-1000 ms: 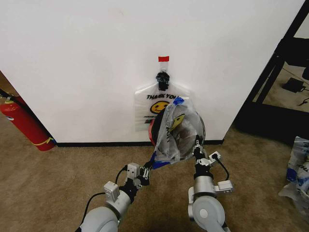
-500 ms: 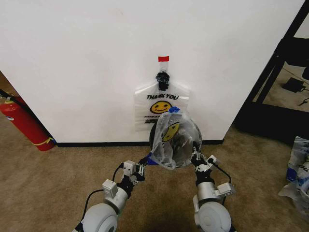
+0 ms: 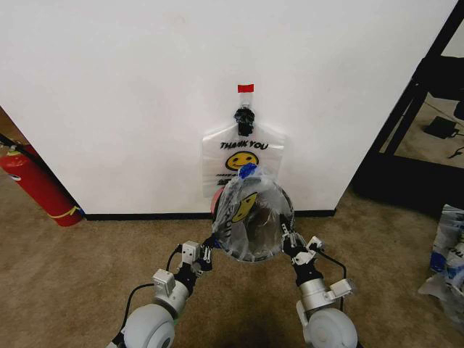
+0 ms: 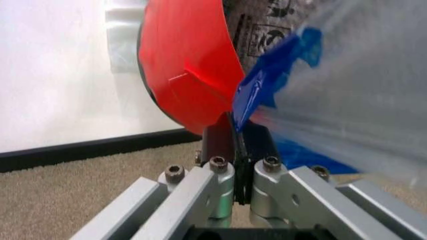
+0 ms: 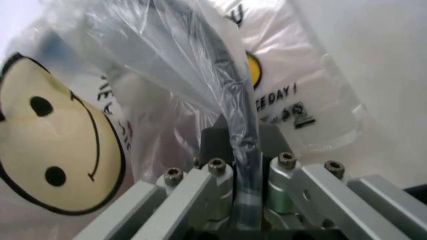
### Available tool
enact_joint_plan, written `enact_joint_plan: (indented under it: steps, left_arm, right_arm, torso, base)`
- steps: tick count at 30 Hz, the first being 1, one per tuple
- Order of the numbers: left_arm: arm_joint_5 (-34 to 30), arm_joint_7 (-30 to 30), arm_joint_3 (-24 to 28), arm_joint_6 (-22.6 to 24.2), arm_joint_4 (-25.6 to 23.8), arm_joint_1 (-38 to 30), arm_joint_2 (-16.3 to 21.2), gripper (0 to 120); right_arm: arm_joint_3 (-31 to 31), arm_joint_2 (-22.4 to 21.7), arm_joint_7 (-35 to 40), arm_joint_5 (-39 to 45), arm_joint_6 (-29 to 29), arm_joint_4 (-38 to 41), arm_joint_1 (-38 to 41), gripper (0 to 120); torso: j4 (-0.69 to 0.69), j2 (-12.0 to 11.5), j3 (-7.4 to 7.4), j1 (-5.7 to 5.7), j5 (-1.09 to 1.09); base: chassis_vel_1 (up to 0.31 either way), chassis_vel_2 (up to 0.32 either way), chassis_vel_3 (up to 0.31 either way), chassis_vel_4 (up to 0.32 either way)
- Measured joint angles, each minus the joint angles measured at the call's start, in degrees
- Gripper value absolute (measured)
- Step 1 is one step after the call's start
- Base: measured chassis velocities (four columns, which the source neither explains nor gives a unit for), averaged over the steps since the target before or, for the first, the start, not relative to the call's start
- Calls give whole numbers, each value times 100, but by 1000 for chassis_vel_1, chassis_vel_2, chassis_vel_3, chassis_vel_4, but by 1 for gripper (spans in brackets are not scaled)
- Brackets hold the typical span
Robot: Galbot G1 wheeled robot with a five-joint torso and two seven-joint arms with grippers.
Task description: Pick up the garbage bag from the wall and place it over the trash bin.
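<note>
Lowered now, garbage bag (image 3: 250,217) covers trash bin (image 4: 183,75); left gripper (image 3: 206,249) and right gripper (image 3: 287,243) jaws clamp its rim.

Both arms reach forward; left gripper (image 3: 208,249) and right gripper (image 3: 285,243) seemingly clamped tight, fingers (image 4: 230,145) pressed together.

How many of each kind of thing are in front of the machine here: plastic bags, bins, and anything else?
Smiley plastic bags: 2, the garbage bag stretched between both end effectors and a spare bag on the wall
Trash bin: 1
Fire extinguisher: 1
Crumpled plastic bag on the floor: 1
Total: 5
</note>
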Motion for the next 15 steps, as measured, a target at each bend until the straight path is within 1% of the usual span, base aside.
enact_joint_plan:
  steps: [3, 7, 12, 14, 15]
  left_arm:
    - [17, 0, -12, 26, 19, -1, -9, 0]
    - [29, -17, -18, 53, 29, 5, -22, 0]
    - [77, 38, -20, 15, -17, 80, 10, 0]
    - [193, 122, -11, -44, -34, 132, 39, 0]
    - [289, 143, -6, -76, -31, 153, 55, 3]
  right_arm:
    - [67, -54, -371, -64, 30, -252, -6, 1]
    - [107, -72, -447, -251, 39, -431, 8, 1]
    - [113, -50, -259, -356, 185, -577, 101, 1]
    - [99, -17, -81, -348, 251, -579, 151, 1]
    - [98, -8, 26, -344, 299, -580, 174, 1]
  torso:
    - [0, 0, 0, 0, 0]
    - [0, 0, 0, 0, 0]
    - [0, 0, 0, 0, 0]
    - [0, 0, 0, 0, 1]
    - [0, 0, 0, 0, 0]
  base:
    - [0, 0, 0, 0]
    - [0, 0, 0, 0]
    - [0, 0, 0, 0]
    - [0, 0, 0, 0]
    - [0, 0, 0, 0]
